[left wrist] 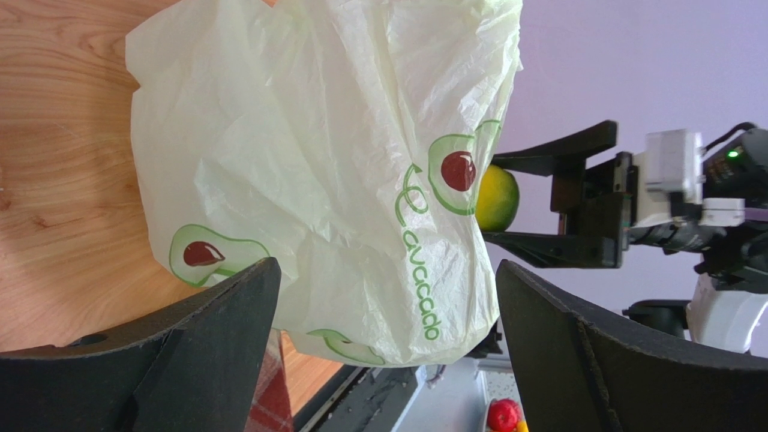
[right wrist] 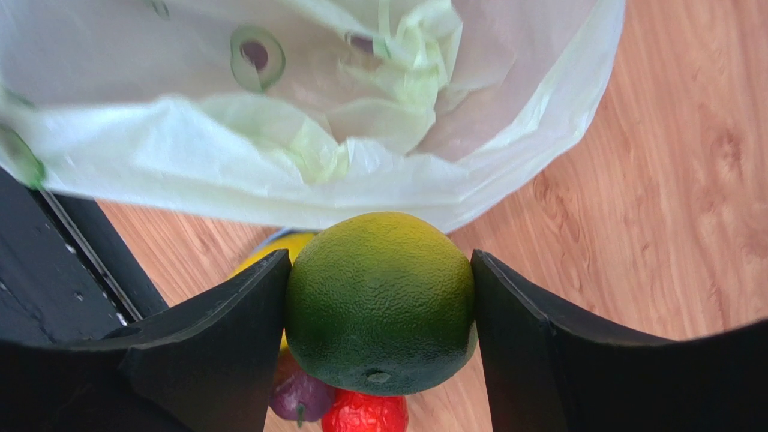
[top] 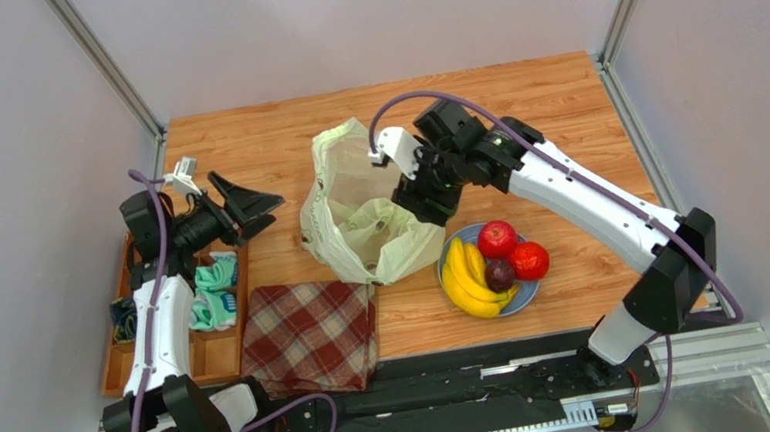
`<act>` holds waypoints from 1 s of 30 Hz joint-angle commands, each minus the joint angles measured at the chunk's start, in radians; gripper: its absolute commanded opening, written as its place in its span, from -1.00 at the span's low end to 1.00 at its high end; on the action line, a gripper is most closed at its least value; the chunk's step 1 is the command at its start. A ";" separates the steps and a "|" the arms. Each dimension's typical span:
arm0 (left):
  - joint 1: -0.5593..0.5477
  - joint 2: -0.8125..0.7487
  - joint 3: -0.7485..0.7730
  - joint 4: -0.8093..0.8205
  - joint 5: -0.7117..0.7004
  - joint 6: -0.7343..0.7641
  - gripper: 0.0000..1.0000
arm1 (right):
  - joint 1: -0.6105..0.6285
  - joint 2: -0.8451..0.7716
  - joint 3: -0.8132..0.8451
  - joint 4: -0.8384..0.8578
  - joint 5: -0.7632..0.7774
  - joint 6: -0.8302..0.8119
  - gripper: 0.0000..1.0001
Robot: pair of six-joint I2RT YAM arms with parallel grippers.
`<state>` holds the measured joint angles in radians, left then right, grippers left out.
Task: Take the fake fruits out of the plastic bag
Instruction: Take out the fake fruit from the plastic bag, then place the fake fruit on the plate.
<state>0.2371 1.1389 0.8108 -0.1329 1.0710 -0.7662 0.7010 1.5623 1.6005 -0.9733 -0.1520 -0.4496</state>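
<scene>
Your right gripper [right wrist: 379, 265] pinches the green round plastic fruit [right wrist: 380, 315] beside the translucent pale yellow-green plastic bag [top: 354, 215] at frame centre. Carry it level toward the blue plate [top: 526, 292] at lower right and release it low, beside the yellow plastic banana bunch [top: 465, 279]. Your left gripper [left wrist: 386, 270] stands spread and empty.

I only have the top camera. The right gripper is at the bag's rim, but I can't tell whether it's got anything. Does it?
Observer: Yes. The right wrist view shows the right gripper shut on the green fruit, with one finger on each side.
Operator: Is it free of the bag?
Observer: The left wrist view shows it beside the plastic bag, with no plastic over it.
Operator: Anything left inside?
Observer: The right wrist view shows only crumpled plastic there. No fruit shape shows, but folds could hide one.
</scene>
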 commanded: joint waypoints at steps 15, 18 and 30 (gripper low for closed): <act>-0.001 -0.060 -0.035 0.041 0.001 -0.015 0.96 | -0.043 -0.051 -0.310 -0.013 0.020 -0.073 0.47; 0.002 -0.073 -0.048 0.041 0.000 -0.016 0.96 | -0.063 -0.007 -0.329 -0.013 0.023 -0.064 0.49; 0.011 -0.065 -0.044 0.038 0.001 -0.015 0.96 | -0.066 0.068 -0.092 -0.119 0.037 -0.001 1.00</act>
<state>0.2436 1.0786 0.7544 -0.1150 1.0698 -0.7834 0.6342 1.6268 1.3254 -1.0359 -0.1066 -0.4900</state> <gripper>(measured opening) 0.981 0.996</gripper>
